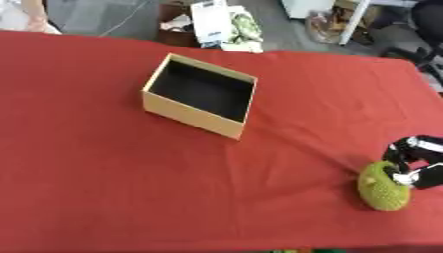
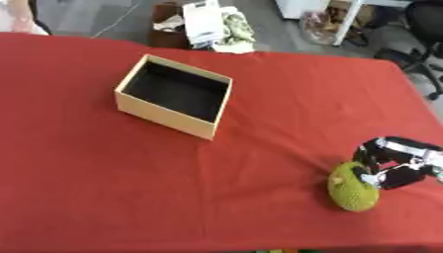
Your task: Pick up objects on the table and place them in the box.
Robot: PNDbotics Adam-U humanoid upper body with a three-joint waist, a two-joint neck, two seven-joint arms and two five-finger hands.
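Note:
A green, bumpy, egg-shaped object point(image 2: 349, 189) lies on the red tablecloth near the front right corner. My right hand point(image 2: 400, 163) comes in from the right edge and sits against the object's right side, with its fingers point(image 2: 370, 149) and thumb curled round that upper right side. An open tan cardboard box point(image 1: 192, 116) with a dark inside stands on the far middle-left of the table, well away from the hand and turned at an angle. My left hand shows in neither view.
The red table point(image 1: 95, 163) runs wide to the left and in front of the box. Its front edge lies close below the green object. Beyond the far edge are floor clutter with papers point(image 1: 210, 22) and a chair base point(image 2: 420, 29).

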